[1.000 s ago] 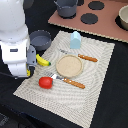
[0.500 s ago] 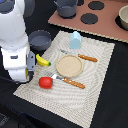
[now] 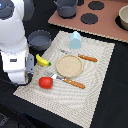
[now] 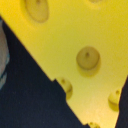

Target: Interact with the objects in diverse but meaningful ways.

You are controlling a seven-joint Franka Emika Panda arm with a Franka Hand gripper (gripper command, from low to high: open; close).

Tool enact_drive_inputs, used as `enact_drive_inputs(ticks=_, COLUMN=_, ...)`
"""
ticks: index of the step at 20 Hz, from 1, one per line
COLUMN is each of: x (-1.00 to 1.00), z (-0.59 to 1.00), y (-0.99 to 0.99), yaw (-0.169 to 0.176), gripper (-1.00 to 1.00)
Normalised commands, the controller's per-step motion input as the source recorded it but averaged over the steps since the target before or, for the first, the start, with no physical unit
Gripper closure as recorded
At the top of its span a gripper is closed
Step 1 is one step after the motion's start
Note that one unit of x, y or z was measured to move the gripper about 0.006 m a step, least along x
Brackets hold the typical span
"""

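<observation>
At the exterior view's left the white arm (image 3: 15, 45) reaches down over the edge of the striped placemat (image 3: 95, 80), its grey claw showing; the claw is wide apart; the wrist view is filled by the yellow cheese wedge (image 4: 75, 50) with its round holes, very close to the camera, above a dark surface. Just right of the arm lies the yellow banana (image 3: 43, 61); behind it the grey frying pan (image 3: 39, 39) sits on the dark tabletop (image 3: 112, 112); in front, the red tomato-like ball (image 3: 45, 82) rests on the mat. Further right comes the round tan plate (image 3: 69, 65), flanked by the orange-handled fork (image 3: 82, 57) and knife (image 3: 70, 82); the white-blue carton (image 3: 75, 39) stands upright behind the plate.
</observation>
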Motion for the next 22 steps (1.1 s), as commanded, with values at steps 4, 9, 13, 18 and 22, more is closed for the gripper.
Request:
enact_drive_inputs(ticks=4, x=-0.05, z=-0.18, y=0.0, yaw=0.027, gripper=1.0)
enact_drive_inputs(ticks=9, x=-0.01, z=-0.15, y=0.0, yaw=0.027, gripper=1.0)
enact_drive_inputs(ticks=13, x=0.0, z=0.32, y=0.0, yaw=0.007, gripper=1.0)
enact_drive_inputs(ticks=18, x=0.0, z=0.95, y=0.0, yaw=0.002, gripper=1.0)
enact_drive_inputs(ticks=22, x=0.18, z=1.0, y=0.01, yaw=0.0, gripper=1.0)
